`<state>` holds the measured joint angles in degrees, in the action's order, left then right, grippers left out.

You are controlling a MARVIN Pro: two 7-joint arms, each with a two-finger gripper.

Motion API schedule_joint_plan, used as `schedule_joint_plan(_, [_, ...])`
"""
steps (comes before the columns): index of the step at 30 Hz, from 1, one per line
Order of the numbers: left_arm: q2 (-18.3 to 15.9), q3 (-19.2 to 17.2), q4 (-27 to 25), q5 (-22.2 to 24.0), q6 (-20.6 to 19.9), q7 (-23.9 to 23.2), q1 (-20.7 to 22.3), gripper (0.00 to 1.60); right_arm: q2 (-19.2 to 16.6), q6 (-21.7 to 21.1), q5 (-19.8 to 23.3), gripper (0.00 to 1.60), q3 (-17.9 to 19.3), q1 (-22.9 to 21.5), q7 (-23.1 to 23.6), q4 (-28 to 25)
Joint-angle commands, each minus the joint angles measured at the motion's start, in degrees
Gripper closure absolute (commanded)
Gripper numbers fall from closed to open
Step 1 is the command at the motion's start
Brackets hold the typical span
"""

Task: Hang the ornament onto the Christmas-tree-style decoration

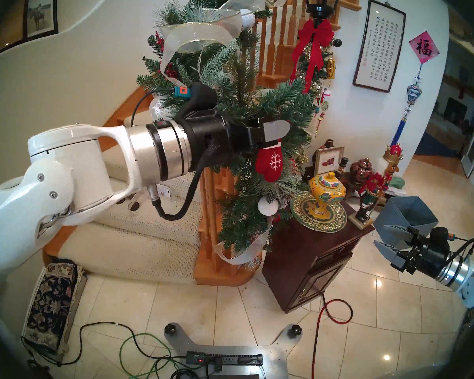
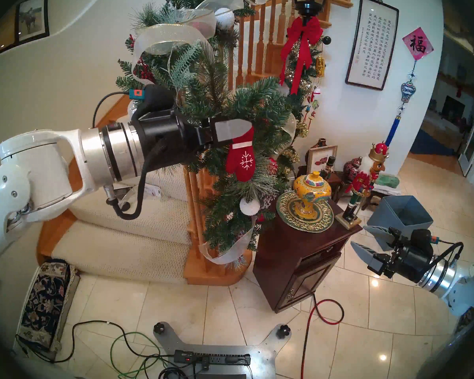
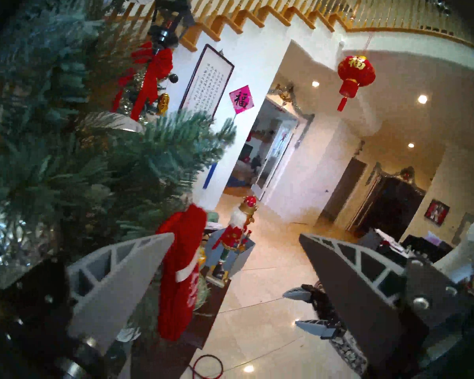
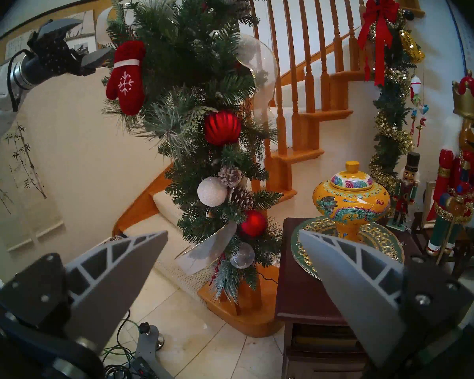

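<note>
The ornament, a red mitten (image 1: 268, 163) (image 2: 241, 162) (image 4: 126, 77) with a white cuff stripe and a snowflake, hangs down against the bushy green garland (image 1: 230, 96) (image 2: 230, 105) (image 4: 192, 69) on the stair post. Its loop is hidden in the needles. My left gripper (image 1: 275, 129) (image 4: 80, 42) is open and reaches into the branches, with one finger overlapping the mitten's cuff. In the left wrist view the mitten (image 3: 181, 274) lies beside one finger, and the jaws of the left gripper (image 3: 236, 236) are spread wide. My right gripper (image 1: 378, 235) (image 2: 357, 235) (image 4: 233, 233) hangs open and empty, low on the right.
A dark wooden cabinet (image 1: 312, 250) stands right of the post and bears a yellow lidded jar (image 1: 326, 195) and a nutcracker (image 1: 372, 192). A grey bin (image 1: 402, 214) sits behind my right gripper. A tinsel garland with a red bow (image 1: 312, 42) hangs farther back. Cables (image 1: 137, 351) cross the tile floor.
</note>
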<state>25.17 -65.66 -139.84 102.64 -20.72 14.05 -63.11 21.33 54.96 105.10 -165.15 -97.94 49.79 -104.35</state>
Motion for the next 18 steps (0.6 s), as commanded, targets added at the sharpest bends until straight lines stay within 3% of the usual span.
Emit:
schedule_joint_plan(1, [-3.6,-1.6,-0.2,-0.7,-0.9,-0.1,-0.7,0.0,0.0,0.0,0.0,0.0,0.1,-0.2,6.1,0.0])
schedule_joint_plan(18, [-8.2,-1.8,-0.2,-2.9,-5.9,-6.7,-3.6,0.0,0.0,0.0,-0.2,0.0,0.1,-0.2,5.5,-0.1])
